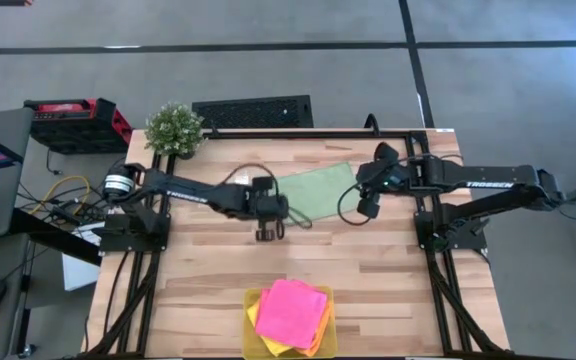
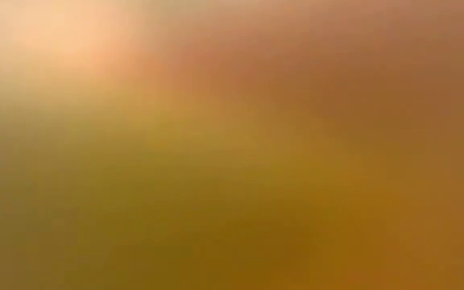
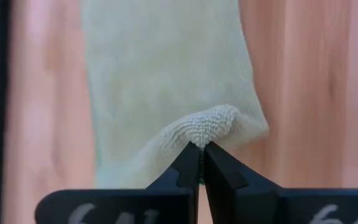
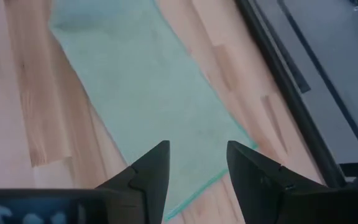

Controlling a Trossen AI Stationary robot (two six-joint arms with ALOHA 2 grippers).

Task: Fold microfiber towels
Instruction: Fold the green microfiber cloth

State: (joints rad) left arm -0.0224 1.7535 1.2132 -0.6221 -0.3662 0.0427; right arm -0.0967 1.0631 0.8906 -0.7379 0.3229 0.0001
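We take the pale green towel [image 1: 317, 190] as our reference; it lies flat on the wooden table [image 1: 388, 280], toward the far edge, between the two arms.

The left gripper [image 3: 199, 148] sits near the middle of the towel's left edge. We see its fingers pressed together on a small raised pucker of the fabric, which lifts that edge slightly off the wood. We judge this pinch to be the start of a fold: holding the middle gives control of the edge that is carried across.

The right gripper [image 4: 197, 163] hovers over the towel's right end, fingers moderately apart and holding nothing. The towel's edge lies directly beneath the gap. We judge it is waiting there while the left gripper alone carries its edge over to that end.

Well apart from the green towel, at the table's near edge, the translucent yellow tray [image 1: 251, 300] holds the other towels: the hot pink towel [image 1: 293, 310] on top, with yellow and orange edges showing beneath it.

The low view shows only a blur.
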